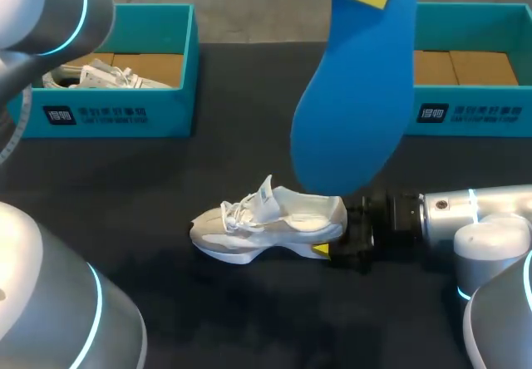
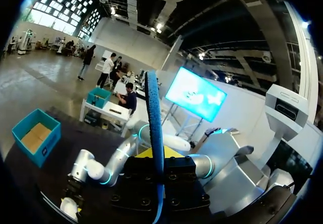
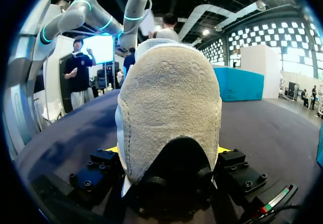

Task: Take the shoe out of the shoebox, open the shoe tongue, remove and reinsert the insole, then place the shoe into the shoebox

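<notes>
In left shoebox [image 1: 108, 118] — spare shoe [image 1: 100, 76] | left tool [image 2: 155, 156] pinching insole [image 1: 353, 95] | right tool [image 1: 335, 238] pinching shoe [image 1: 266, 228]

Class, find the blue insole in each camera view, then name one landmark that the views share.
Head view: the blue insole is held high at top centre, above the white shoe.
Left wrist view: it stands edge-on between the left gripper's jaws.
Right wrist view: not in it.
Shared landmark: the white shoe, heel-on and large in the right wrist view, small beside the right gripper in the left wrist view.
</notes>
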Robot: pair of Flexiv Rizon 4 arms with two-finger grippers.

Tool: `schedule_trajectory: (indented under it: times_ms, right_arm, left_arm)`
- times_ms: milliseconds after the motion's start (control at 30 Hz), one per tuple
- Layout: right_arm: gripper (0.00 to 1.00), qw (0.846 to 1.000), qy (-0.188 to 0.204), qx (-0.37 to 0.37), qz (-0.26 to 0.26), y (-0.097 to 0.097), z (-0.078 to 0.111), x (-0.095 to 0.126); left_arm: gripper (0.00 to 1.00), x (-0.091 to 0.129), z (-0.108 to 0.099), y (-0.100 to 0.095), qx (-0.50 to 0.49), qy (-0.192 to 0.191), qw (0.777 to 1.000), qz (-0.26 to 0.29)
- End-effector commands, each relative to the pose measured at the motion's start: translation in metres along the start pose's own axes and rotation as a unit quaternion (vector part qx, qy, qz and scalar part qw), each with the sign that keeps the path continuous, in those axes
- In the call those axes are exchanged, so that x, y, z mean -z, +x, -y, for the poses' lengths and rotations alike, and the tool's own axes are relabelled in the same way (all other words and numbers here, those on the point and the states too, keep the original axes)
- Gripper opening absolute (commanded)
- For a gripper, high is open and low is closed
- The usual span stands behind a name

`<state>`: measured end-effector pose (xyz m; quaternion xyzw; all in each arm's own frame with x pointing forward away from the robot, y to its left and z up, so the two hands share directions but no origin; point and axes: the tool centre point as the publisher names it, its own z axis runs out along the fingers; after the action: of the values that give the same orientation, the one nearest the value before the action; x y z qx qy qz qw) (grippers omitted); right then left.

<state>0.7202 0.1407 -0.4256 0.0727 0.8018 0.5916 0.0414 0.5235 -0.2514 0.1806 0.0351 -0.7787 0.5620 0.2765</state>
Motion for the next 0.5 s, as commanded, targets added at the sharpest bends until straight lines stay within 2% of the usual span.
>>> schedule_trajectory:
  times_ms: [33, 267, 500]
  right_arm:
    - [0.00, 1.000, 0.003, 0.000, 0.000, 0.000, -0.001, -0.002]
    - [0.00, 1.000, 0.003, 0.000, 0.000, 0.000, -0.001, -0.002]
    - [0.00, 1.000, 0.003, 0.000, 0.000, 0.000, -0.001, -0.002]
  left_arm:
    - [0.00, -0.003, 0.005, 0.003, -0.001, -0.003, 1.000, -0.001]
    - [0.00, -0.012, 0.017, 0.009, 0.003, 0.002, 1.000, 0.004]
    - [0.00, -0.018, 0.018, 0.019, -0.003, -0.002, 1.000, 0.008]
